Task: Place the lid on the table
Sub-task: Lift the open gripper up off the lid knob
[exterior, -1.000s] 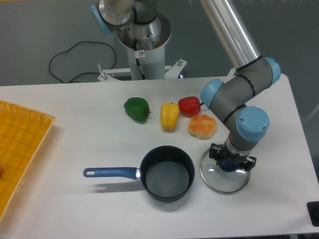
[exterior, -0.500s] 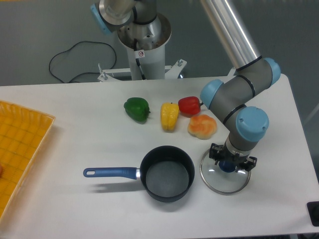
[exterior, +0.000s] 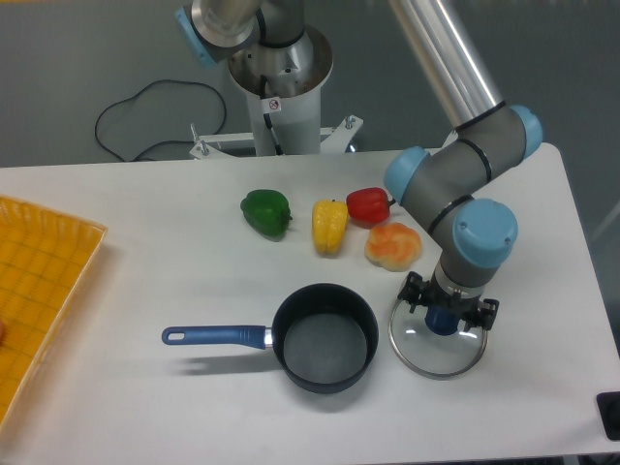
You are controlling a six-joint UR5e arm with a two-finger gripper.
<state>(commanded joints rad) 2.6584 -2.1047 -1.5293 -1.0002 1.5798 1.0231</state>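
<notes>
Round glass lid lying flat on the white table, knob up, at the near right just beside the empty blue-handled saucepan; being circular, it has no long axis. The tool points straight down over the blue centre knob; whether its fingers grip or clear the knob cannot be told. Far of the lid: a bread roll and red, yellow and green peppers in a row

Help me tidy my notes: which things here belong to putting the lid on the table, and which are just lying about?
Job:
lid
table
tool

Lying about:
saucepan
green pepper
yellow pepper
red pepper
bread roll
yellow tray
</notes>
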